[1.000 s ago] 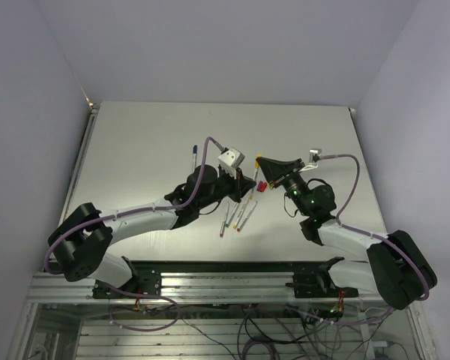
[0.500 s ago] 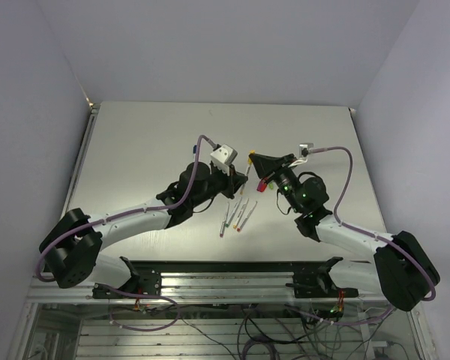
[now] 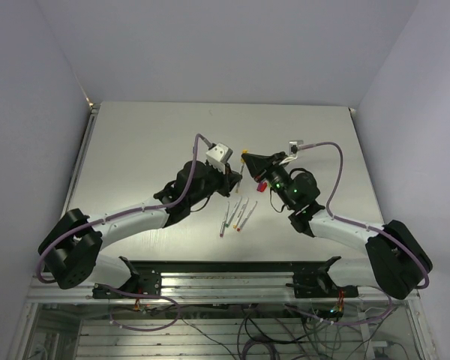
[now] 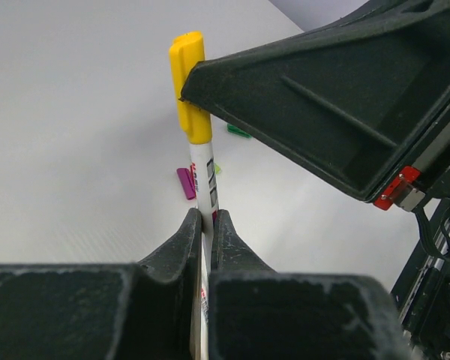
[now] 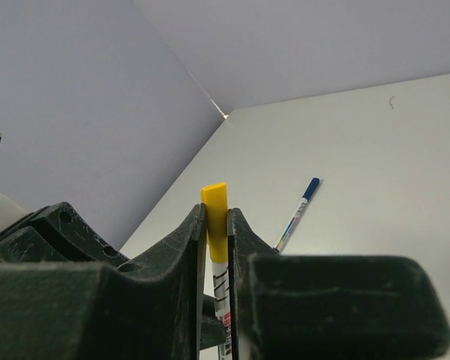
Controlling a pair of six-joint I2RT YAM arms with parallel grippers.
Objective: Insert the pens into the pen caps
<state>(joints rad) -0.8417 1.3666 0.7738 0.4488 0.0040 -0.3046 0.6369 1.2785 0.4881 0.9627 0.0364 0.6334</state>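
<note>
Yellow pen (image 4: 203,178): held upright above the middle of the table (image 3: 135,150), its white barrel pinched low down.
Yellow cap (image 4: 188,84): sits over the pen's top end, at 12 o'clock of the barrel. How far home it is cannot be told.
Left gripper (image 4: 202,223): fingers closed tight on the barrel.
Right gripper (image 5: 215,223): clamped on the cap from both sides, meeting the left one tip to tip.
Step in hand: by my reading, mating this cap to this pen, the second pairing of six.
Next move: probably a straight push along the pen's axis, both grips kept in line. A sideways lean could bend or slip the thin barrel. After that, one grip lets go and the capped pen goes down.
Blue-ended pen (image 5: 297,216): flat on the table, at 3 o'clock of the cap in the right wrist view. It looks already capped.
Loose pens (image 3: 235,215): four lie together at 6 o'clock of the held pair.
Loose caps: magenta cap (image 4: 185,183) and green cap (image 4: 238,132) behind the pen, red cap (image 3: 262,185) at 4 o'clock.
Containers: none in view. Pens and caps lie bare on the table.
</note>
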